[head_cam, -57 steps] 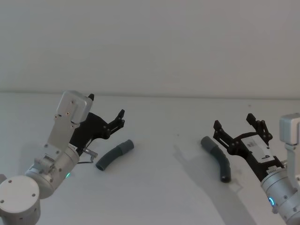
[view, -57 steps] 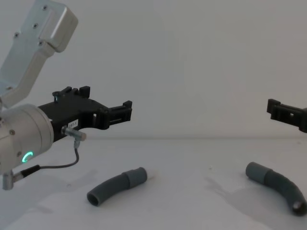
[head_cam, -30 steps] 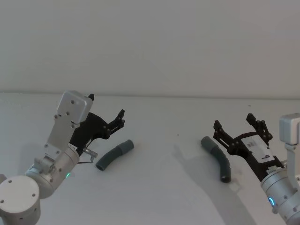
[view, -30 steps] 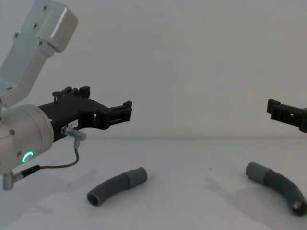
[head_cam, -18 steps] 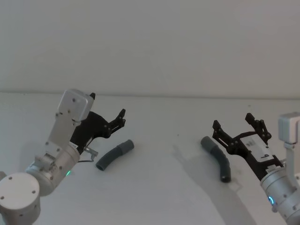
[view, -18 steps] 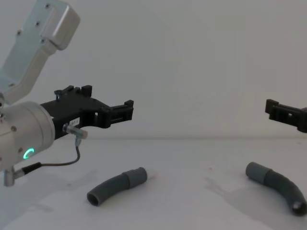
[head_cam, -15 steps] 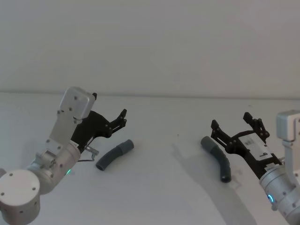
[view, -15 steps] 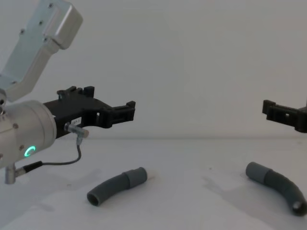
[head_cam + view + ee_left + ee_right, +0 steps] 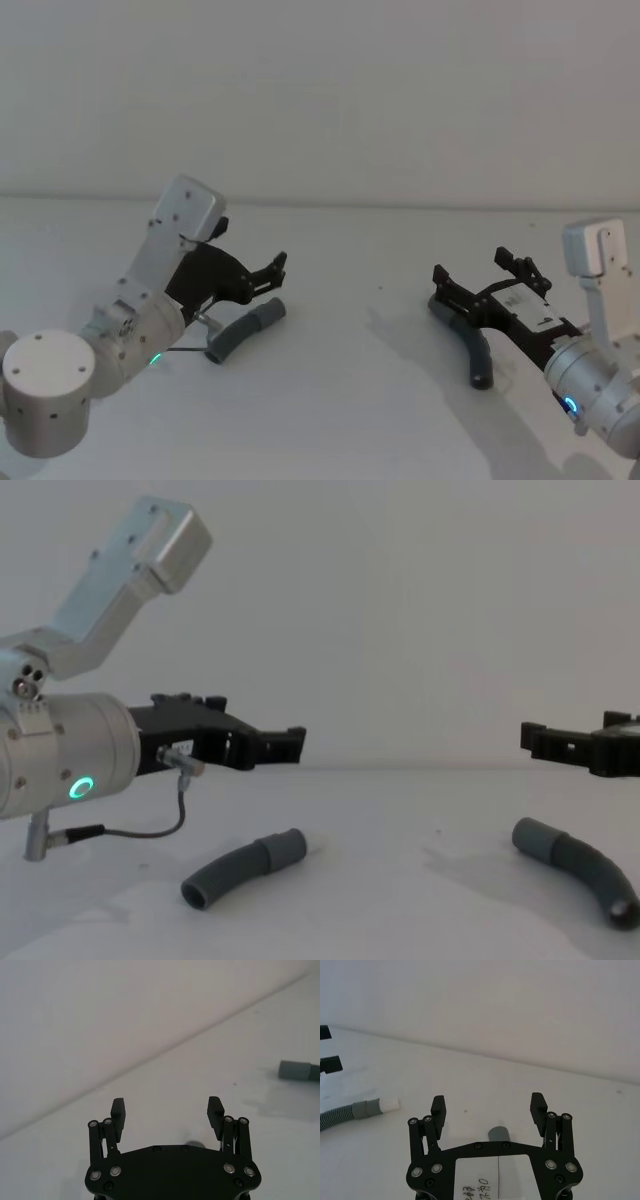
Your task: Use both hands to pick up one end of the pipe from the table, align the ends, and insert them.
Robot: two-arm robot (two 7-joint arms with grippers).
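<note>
Poising my left gripper (image 9: pixel 167 1107) above plug piece (image 9: pixel 243 331), right gripper (image 9: pixel 490 1105) above socket piece (image 9: pixel 478 352); both jaws wide to clear tubes.

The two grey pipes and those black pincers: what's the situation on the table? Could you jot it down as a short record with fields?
table: white, holds both pipes
left pipe: curved, grey, lying flat, whitish plug tip toward the middle
right pipe: curved, grey, lying flat, collar end toward the middle
left pincer: open, above the left pipe, not touching it
right pincer: open, above the right pipe's collar end, not touching it
pipes joined: no, lying well apart
</note>
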